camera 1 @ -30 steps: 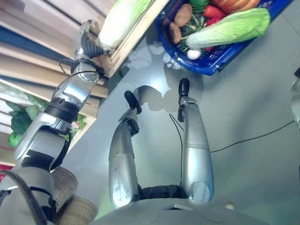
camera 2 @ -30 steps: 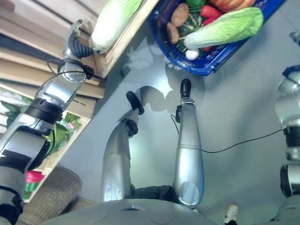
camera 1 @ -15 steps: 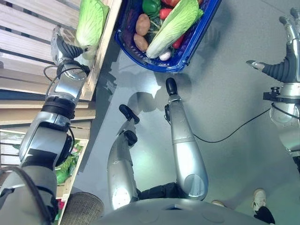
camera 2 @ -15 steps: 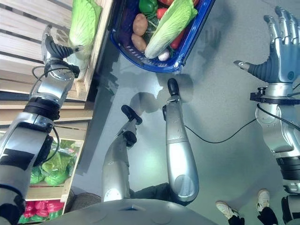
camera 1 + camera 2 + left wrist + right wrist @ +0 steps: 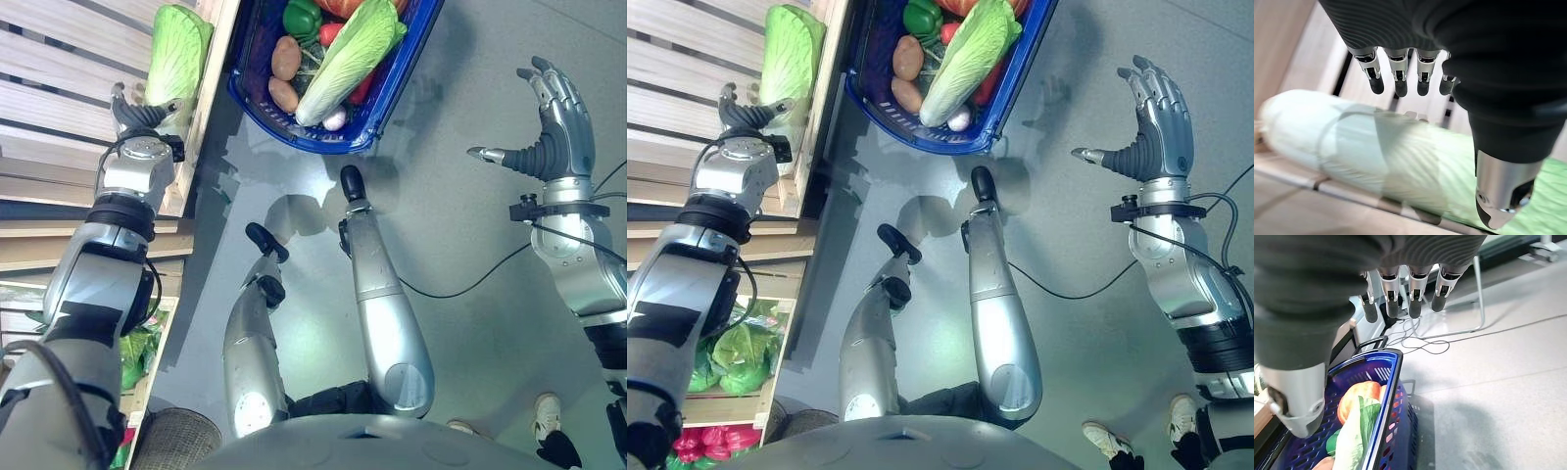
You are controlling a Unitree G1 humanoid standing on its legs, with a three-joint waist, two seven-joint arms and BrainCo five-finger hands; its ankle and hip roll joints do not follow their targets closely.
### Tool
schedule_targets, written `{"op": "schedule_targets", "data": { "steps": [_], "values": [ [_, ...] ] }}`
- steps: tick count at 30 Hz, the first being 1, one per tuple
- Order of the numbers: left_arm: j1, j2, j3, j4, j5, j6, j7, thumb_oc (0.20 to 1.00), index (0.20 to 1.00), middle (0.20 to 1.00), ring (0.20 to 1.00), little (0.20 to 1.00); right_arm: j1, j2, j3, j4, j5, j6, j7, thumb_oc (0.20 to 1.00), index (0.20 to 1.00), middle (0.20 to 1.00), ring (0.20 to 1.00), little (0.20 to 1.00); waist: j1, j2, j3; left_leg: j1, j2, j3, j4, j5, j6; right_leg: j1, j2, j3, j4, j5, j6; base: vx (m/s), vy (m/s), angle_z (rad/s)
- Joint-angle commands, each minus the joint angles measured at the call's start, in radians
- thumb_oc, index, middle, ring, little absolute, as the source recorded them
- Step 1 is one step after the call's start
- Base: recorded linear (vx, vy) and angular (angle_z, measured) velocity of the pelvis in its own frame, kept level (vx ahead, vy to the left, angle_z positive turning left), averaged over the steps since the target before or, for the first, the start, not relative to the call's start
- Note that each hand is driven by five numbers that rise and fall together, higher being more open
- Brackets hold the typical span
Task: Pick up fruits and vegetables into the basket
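A pale green napa cabbage (image 5: 176,54) lies on the wooden shelf (image 5: 59,59) at the upper left. My left hand (image 5: 137,113) hovers open at its white stem end; in the left wrist view the straight fingers (image 5: 1398,78) stand just above the cabbage (image 5: 1376,147). The blue basket (image 5: 397,93) sits on the grey floor at the top middle. It holds another napa cabbage (image 5: 348,54), two potatoes (image 5: 286,59), a green pepper (image 5: 302,18) and a small white bulb (image 5: 335,119). To the basket's right, my right hand (image 5: 554,127) is raised over the floor, spread open and holding nothing.
The right wrist view looks along the hand (image 5: 1327,264) at the basket rim (image 5: 1386,396) with an orange pumpkin (image 5: 1359,394) inside. Lower shelves hold leafy greens (image 5: 735,352) and red produce (image 5: 700,436). A person's shoes (image 5: 1107,436) stand at the lower right.
The camera has swung, shifting the whole picture. My right hand has come into view and moved left toward the basket, fingers spread. The left hand stays by the shelf cabbage.
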Motion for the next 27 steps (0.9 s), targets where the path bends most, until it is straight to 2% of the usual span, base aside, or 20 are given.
{"op": "schedule_targets", "data": {
  "steps": [1, 5, 11, 13, 14, 19, 20, 22, 24, 25, 26, 27],
  "values": [
    [0.051, 0.015, 0.079, 0.097, -0.065, 0.022, -0.017, 1.000, 1.000, 1.000, 1.000, 1.000, 0.011, 0.039, -0.006, -0.043, 0.061, 0.008, 0.007, 1.000, 1.000, 1.000, 1.000, 1.000, -0.046, -0.041, -0.045, -0.077, 0.032, -0.001, 0.172, -0.126, 0.000, 0.036, 0.047, -0.024, -0.013, -0.084, 0.015, 0.00, 0.000, 0.00],
    [0.075, 0.013, 0.090, 0.117, -0.071, 0.036, -0.037, 1.000, 1.000, 1.000, 1.000, 1.000, 0.015, 0.042, -0.005, -0.040, 0.082, 0.021, 0.004, 1.000, 1.000, 1.000, 1.000, 1.000, -0.045, -0.049, -0.045, -0.089, 0.037, -0.002, 0.181, -0.131, 0.005, 0.030, 0.051, -0.024, -0.011, -0.086, 0.011, 0.00, 0.000, 0.00],
    [0.090, 0.012, 0.084, 0.114, -0.052, 0.019, -0.089, 1.000, 1.000, 1.000, 1.000, 1.000, 0.019, 0.041, -0.004, -0.046, 0.093, 0.035, 0.014, 1.000, 1.000, 1.000, 1.000, 1.000, -0.044, -0.055, -0.045, -0.105, 0.042, -0.002, 0.192, -0.135, 0.008, 0.019, 0.054, -0.025, -0.008, -0.086, 0.009, 0.00, 0.000, 0.00],
    [0.093, 0.016, 0.078, 0.104, -0.021, 0.002, -0.097, 1.000, 1.000, 1.000, 1.000, 1.000, 0.024, 0.039, -0.003, -0.042, 0.100, 0.040, 0.017, 1.000, 1.000, 1.000, 1.000, 1.000, -0.044, -0.056, -0.045, -0.110, 0.044, -0.001, 0.195, -0.136, 0.010, 0.014, 0.054, -0.025, -0.006, -0.086, 0.009, 0.00, 0.000, 0.00],
    [0.091, 0.020, 0.065, 0.096, 0.011, -0.025, -0.095, 1.000, 1.000, 1.000, 1.000, 1.000, 0.022, 0.038, 0.004, -0.031, 0.107, 0.038, 0.020, 1.000, 1.000, 1.000, 1.000, 1.000, -0.043, -0.056, -0.045, -0.115, 0.046, 0.000, 0.200, -0.138, 0.011, 0.009, 0.054, -0.024, -0.004, -0.086, 0.008, 0.00, 0.000, 0.00],
    [0.065, 0.038, 0.041, 0.074, 0.037, -0.095, -0.110, 1.000, 1.000, 1.000, 1.000, 1.000, 0.029, 0.031, 0.013, -0.018, 0.129, 0.035, 0.022, 1.000, 1.000, 1.000, 1.000, 1.000, -0.046, -0.057, -0.045, -0.123, 0.049, 0.002, 0.203, -0.141, 0.013, 0.001, 0.053, -0.021, -0.006, -0.084, 0.009, 0.00, 0.006, 0.00],
    [0.057, 0.039, 0.032, 0.066, 0.026, -0.131, -0.142, 1.000, 1.000, 1.000, 1.000, 1.000, 0.032, 0.033, 0.016, -0.015, 0.131, 0.036, 0.019, 1.000, 1.000, 1.000, 1.000, 1.000, -0.047, -0.058, -0.045, -0.127, 0.050, 0.003, 0.206, -0.142, 0.013, -0.003, 0.053, -0.020, -0.006, -0.083, 0.009, 0.00, 0.000, 0.00],
    [0.045, 0.039, 0.016, 0.053, -0.003, -0.161, -0.225, 1.000, 1.000, 1.000, 1.000, 1.000, 0.042, 0.034, 0.018, -0.008, 0.134, 0.030, 0.013, 1.000, 1.000, 1.000, 1.000, 1.000, -0.050, -0.056, -0.045, -0.128, 0.051, 0.006, 0.205, -0.144, 0.015, -0.007, 0.052, -0.019, -0.005, -0.082, 0.009, 0.00, 0.008, -0.02],
    [0.040, 0.034, -0.004, 0.038, -0.012, -0.204, -0.350, 1.000, 1.000, 1.000, 1.000, 1.000, 0.049, 0.035, 0.012, -0.005, 0.135, 0.026, 0.014, 1.000, 1.000, 1.000, 1.000, 1.000, -0.052, -0.054, -0.045, -0.127, 0.052, 0.011, 0.204, -0.145, 0.015, -0.009, 0.050, -0.018, -0.005, -0.080, 0.011, 0.01, 0.029, -0.06],
    [0.043, 0.033, -0.022, 0.026, -0.005, -0.210, -0.420, 1.000, 1.000, 1.000, 1.000, 1.000, 0.055, 0.032, 0.008, -0.007, 0.138, 0.024, 0.015, 1.000, 1.000, 1.000, 1.000, 1.000, -0.055, -0.051, -0.045, -0.126, 0.052, 0.015, 0.203, -0.146, 0.015, -0.010, 0.048, -0.018, -0.007, -0.078, 0.012, 0.01, 0.032, -0.06],
    [0.042, 0.034, -0.026, 0.027, -0.003, -0.208, -0.434, 1.000, 1.000, 1.000, 1.000, 1.000, 0.057, 0.032, 0.007, -0.007, 0.138, 0.023, 0.015, 1.000, 1.000, 1.000, 1.000, 1.000, -0.054, -0.050, -0.045, -0.126, 0.052, 0.015, 0.203, -0.146, 0.015, -0.010, 0.048, -0.017, -0.008, -0.077, 0.012, 0.02, 0.072, -0.04],
    [0.050, 0.034, -0.057, 0.012, -0.013, -0.209, -0.537, 1.000, 1.000, 1.000, 1.000, 1.000, 0.060, 0.026, 0.001, -0.011, 0.136, 0.021, 0.023, 1.000, 1.000, 1.000, 1.000, 1.000, -0.058, -0.043, -0.045, -0.124, 0.049, 0.020, 0.199, -0.144, 0.015, -0.013, 0.046, -0.015, -0.011, -0.074, 0.013, 0.03, 0.105, -0.03]
  ]
}}
